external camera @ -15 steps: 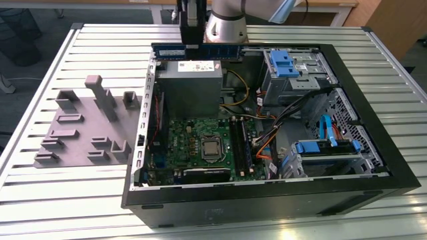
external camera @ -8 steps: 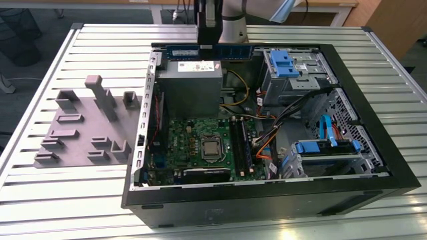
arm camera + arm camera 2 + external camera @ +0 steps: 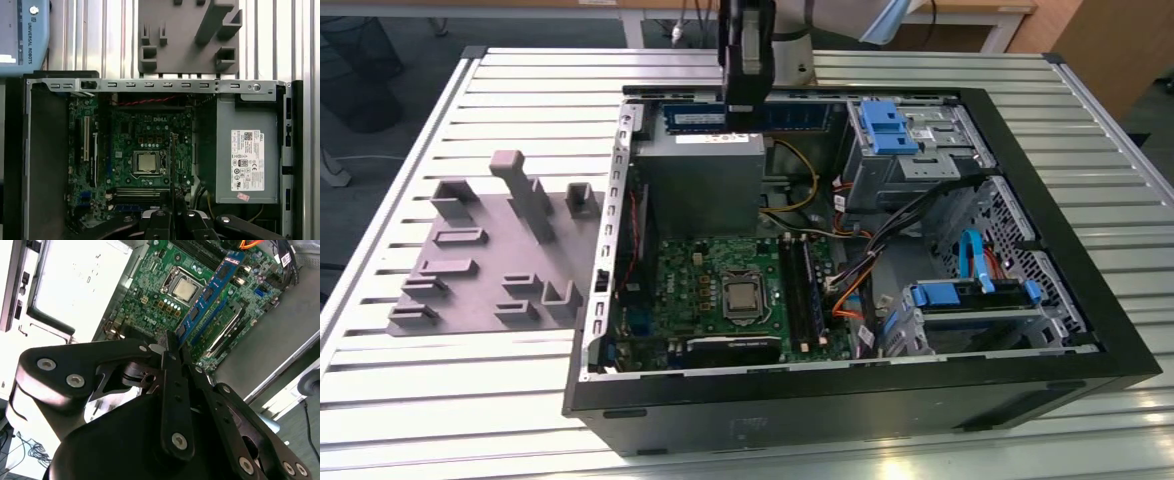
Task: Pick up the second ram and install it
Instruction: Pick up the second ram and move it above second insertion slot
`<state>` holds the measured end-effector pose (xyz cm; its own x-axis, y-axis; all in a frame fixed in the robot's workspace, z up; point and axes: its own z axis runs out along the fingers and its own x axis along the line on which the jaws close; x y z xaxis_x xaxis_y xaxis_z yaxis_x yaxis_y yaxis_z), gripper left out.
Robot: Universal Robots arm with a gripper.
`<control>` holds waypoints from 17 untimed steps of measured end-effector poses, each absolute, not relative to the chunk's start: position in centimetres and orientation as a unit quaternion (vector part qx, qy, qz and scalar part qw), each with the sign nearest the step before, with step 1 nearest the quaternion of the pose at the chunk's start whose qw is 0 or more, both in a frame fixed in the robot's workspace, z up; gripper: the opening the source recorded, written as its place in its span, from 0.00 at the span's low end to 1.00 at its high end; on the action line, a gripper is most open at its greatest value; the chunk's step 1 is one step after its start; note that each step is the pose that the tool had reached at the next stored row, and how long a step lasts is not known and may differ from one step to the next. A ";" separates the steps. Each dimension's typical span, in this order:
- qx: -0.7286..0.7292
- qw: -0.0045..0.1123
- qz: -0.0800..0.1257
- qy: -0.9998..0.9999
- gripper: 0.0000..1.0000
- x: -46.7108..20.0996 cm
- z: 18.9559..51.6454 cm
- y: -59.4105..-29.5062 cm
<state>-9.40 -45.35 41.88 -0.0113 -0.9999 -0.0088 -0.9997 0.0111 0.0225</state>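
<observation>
Gripper [image 3: 172,347] is clamped on the second ram [image 3: 210,295]. The blue stick juts out from the fingertips and is seen against the green motherboard [image 3: 145,300] and its processor [image 3: 184,289]. In the exterior view the gripper hangs over the grey power supply [image 3: 698,185] inside the open computer case [image 3: 1067,345].

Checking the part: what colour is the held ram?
Blue ram, dark chips; best in second wrist view.

second ram [image 3: 207,292] | blue stick, dark chips | clamped in pincer [image 3: 172,344] | above motherboard [image 3: 150,295]
</observation>
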 end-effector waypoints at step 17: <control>0.703 0.004 -0.011 -0.711 0.14 -4.3 41.0 -45.4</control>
<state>-4.34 -45.35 40.96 -0.0114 -0.9999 -0.0087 -0.9997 0.0112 0.0213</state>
